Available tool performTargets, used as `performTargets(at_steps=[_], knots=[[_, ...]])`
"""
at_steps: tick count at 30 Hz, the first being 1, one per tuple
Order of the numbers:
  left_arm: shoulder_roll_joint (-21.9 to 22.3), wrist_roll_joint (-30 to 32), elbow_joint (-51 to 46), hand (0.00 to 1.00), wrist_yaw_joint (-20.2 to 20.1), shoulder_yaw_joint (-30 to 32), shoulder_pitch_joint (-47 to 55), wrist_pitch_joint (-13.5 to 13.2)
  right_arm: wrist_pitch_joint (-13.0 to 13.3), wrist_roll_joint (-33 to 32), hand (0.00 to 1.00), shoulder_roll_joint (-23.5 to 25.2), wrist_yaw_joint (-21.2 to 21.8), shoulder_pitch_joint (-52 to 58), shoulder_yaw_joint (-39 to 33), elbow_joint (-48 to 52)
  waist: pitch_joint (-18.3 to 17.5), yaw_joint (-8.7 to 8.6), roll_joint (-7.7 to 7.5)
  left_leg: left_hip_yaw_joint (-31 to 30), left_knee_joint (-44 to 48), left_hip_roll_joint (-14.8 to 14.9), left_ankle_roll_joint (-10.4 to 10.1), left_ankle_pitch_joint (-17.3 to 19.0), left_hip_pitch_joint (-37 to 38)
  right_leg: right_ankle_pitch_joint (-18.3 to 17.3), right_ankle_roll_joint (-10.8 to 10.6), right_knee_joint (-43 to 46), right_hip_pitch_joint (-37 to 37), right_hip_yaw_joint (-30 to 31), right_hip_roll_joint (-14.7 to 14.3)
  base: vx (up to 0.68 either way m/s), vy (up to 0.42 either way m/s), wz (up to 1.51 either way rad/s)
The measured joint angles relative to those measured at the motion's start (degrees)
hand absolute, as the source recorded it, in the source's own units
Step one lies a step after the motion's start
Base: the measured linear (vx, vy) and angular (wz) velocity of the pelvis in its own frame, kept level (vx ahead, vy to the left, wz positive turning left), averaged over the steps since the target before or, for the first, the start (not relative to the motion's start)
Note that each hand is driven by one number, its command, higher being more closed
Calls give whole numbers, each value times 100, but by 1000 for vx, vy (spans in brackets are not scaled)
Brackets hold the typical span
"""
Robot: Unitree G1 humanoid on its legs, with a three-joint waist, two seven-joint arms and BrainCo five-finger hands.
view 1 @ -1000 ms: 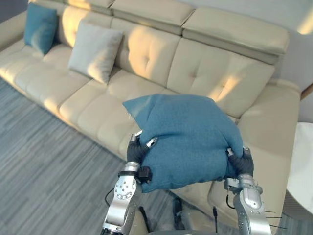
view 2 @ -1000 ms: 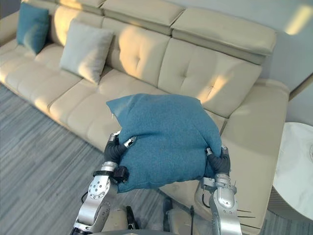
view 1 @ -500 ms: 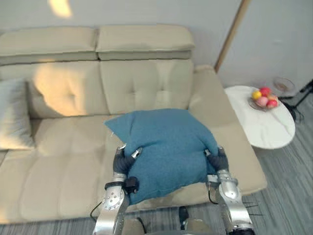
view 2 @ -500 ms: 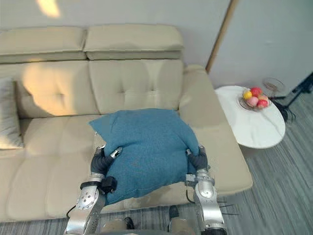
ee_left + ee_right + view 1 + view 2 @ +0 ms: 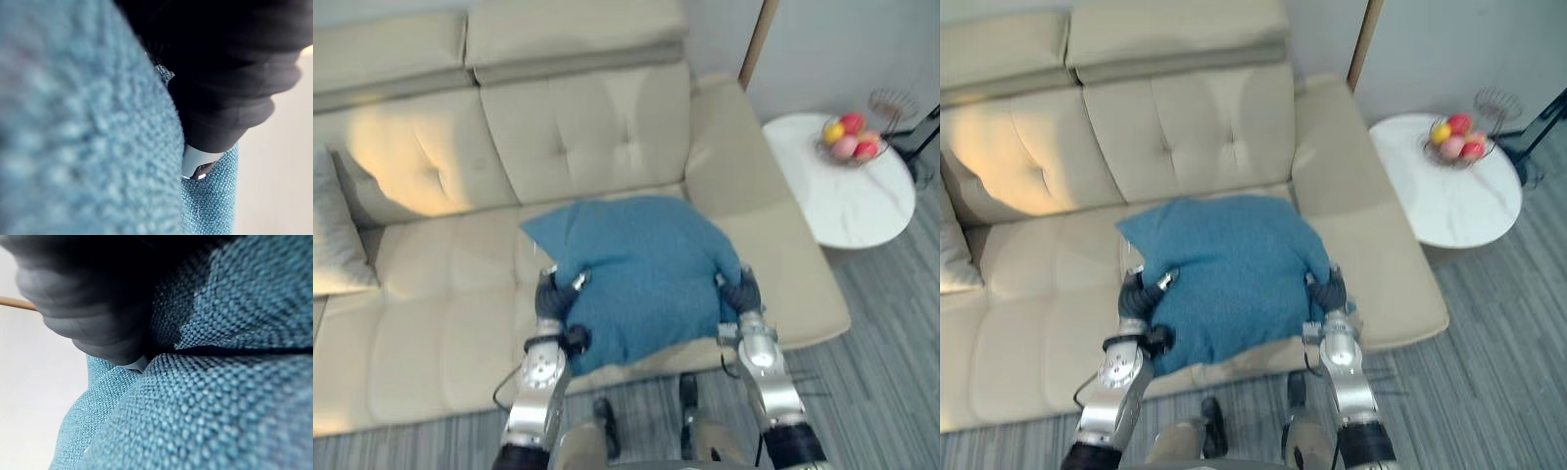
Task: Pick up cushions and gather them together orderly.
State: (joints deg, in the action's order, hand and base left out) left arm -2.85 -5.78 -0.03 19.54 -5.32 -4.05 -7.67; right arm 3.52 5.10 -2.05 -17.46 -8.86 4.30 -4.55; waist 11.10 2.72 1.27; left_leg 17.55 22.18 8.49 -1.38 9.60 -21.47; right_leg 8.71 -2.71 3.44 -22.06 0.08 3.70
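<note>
Cream sofa (image 5: 587, 127) against a pale wall (image 5: 832, 39), grey striped floor (image 5: 891, 333).
1 warm patch of sunlight (image 5: 411, 166) lies on the tufted backrest at far left; right of the sofa stands a round white side table (image 5: 862, 206) bearing a fruit bowl (image 5: 850, 145).
</note>
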Motion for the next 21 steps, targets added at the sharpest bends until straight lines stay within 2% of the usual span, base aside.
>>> performTargets(at_steps=[3, 7, 9, 11, 12, 13, 14, 15, 16, 21], knots=[[-154, 75, 5, 100, 467, 20, -690, -8, 0, 194, 100, 66, -444, -679, 31, 186, 152, 126, -10, -38, 310, 82, 30, 30, -435, 9, 30, 172, -381, -33, -20, -178, -35, -2], [-696, 126, 531, 100, 965, 92, -2468, -41, 0, 438, 100, 55, -1074, -2078, -63, 185, 320, 150, -9, -214, 520, 121, -8, -12, -1118, 163, 117, 170, -859, -291, 12, -169, -61, 16], [-1192, 139, 1195, 100, 1156, 7, -3943, -41, 0, 637, 100, 59, -1522, -3055, -302, 182, 497, 154, -43, -308, 400, 74, 6, -204, -1422, 435, 110, -168, -990, -335, 54, -111, -65, 25], [-1532, 156, 1508, 100, 1230, -106, -4765, -48, 2, 681, 100, 52, -1758, -3583, -446, 162, 601, 155, -45, -336, 366, 51, 43, -299, -1605, 639, 70, -434, -1042, -335, 59, -53, -51, 15], [-1801, 216, 1899, 100, 1303, -202, -5584, -55, 6, 688, 100, 55, -1971, -4103, -588, 27, 712, 152, -92, -345, 291, 19, 48, -411, -1746, 828, 87, -662, -1104, -330, 65, -29, -42, 12], [-1868, 238, 2050, 0, 1310, -186, -5869, -54, 23, 696, 100, 61, -2035, -4307, -657, -60, 720, 138, -102, -356, 267, -2, 48, -460, -1820, 879, 122, -719, -1160, -347, 71, -10, -32, 15], [-1942, 320, 2304, 0, 1324, -175, -6367, -44, 32, 725, 100, 59, -2178, -4715, -786, -318, 722, 123, -98, -424, 267, -10, 33, -489, -1990, 927, 113, -784, -1263, -401, 70, -6, -16, 18], [-1933, 415, 2547, 0, 1362, -172, -6857, -28, 29, 731, 0, 36, -2315, -5141, -977, -629, 723, 101, -99, -494, 263, -17, 7, -523, -2163, 994, 144, -870, -1361, -457, 57, -18, -13, 34], [-1865, 616, 3048, 0, 1473, -119, -7681, 25, 15, 732, 0, -66, -2569, -5798, -1284, -1126, 745, 93, -100, -630, 76, -50, -41, -667, -2370, 1016, 156, -906, -1556, -514, 58, -20, -18, 35], [-1741, 627, 3742, 0, 1582, 404, -8450, 370, -47, 583, 0, -226, -2648, -6649, -1529, -1738, 870, 58, -98, -818, -632, -54, -179, -1053, -2380, 1019, 160, -905, -1749, -603, 22, 0, -25, 28]])
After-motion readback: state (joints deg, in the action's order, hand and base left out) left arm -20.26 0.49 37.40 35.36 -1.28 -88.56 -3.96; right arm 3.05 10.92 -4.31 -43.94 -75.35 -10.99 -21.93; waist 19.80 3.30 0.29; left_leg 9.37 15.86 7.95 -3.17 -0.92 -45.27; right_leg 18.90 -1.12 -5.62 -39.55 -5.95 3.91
